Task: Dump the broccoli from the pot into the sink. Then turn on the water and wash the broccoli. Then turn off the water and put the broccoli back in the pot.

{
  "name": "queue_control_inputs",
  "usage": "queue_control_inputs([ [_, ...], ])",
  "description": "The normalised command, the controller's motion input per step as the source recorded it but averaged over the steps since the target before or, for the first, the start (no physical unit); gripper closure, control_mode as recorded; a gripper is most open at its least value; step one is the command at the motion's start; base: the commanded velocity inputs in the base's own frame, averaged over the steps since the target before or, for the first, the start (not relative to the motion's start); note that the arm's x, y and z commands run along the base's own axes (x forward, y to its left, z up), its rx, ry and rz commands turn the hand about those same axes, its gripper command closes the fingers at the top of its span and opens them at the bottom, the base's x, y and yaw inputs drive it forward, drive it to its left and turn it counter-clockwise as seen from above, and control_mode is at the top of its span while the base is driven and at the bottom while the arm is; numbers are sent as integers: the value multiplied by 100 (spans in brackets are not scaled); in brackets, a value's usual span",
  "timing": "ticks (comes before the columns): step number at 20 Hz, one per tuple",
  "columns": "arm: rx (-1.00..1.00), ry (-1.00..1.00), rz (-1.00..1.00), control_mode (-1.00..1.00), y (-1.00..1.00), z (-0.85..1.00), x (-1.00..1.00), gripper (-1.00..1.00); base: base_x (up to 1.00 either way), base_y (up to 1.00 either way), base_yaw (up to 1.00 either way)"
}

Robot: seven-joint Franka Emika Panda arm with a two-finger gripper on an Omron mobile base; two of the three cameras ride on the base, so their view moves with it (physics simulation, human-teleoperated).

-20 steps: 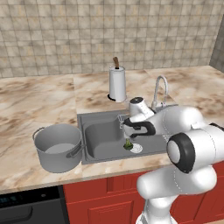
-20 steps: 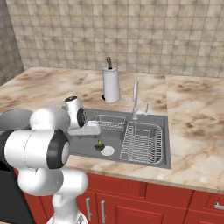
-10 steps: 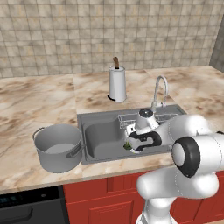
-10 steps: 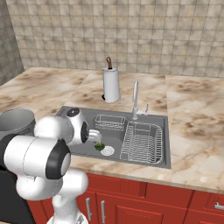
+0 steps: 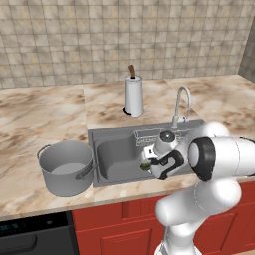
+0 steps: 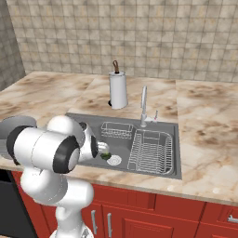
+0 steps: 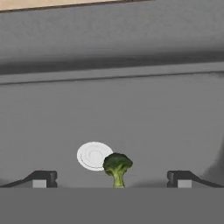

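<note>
Gripper: the gripper (image 7: 111, 178) hung low inside the sink (image 5: 112, 158), fingers spread wide apart, nothing between them.
Broccoli: the broccoli (image 7: 116, 168) stood on the basin floor between the two fingertips, just ahead of them, stem upright with the crown underneath.
Drain: the drain (image 7: 93, 155) lay just beside the floret.
Pot: the pot (image 5: 65, 168) sat on the surface, left of the sink, right beside it.
Judgement: a straight short advance should put the fingers around the stem.

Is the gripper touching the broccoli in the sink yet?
Apart. In the hand view the broccoli stands upside down midway between the wide-open fingertips, bare sink floor showing on both sides.
</note>
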Motion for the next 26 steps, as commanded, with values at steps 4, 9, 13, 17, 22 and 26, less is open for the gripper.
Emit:
queue_control_inputs([
  [4,1,0,0,-100,0,-20,18,-100,0,0,0],
  [9,7,0,0,-100,-4,-10,14,-100,0,0,0],
  [13,9,1,0,-100,-2,-3,18,-100,0,0,0],
  [17,6,2,0,-100,0,-1,29,-100,0,0,0],
  [22,2,2,0,-100,0,0,37,-100,0,0,0],
  [26,0,7,0,-100,0,0,35,-100,0,0,0],
])
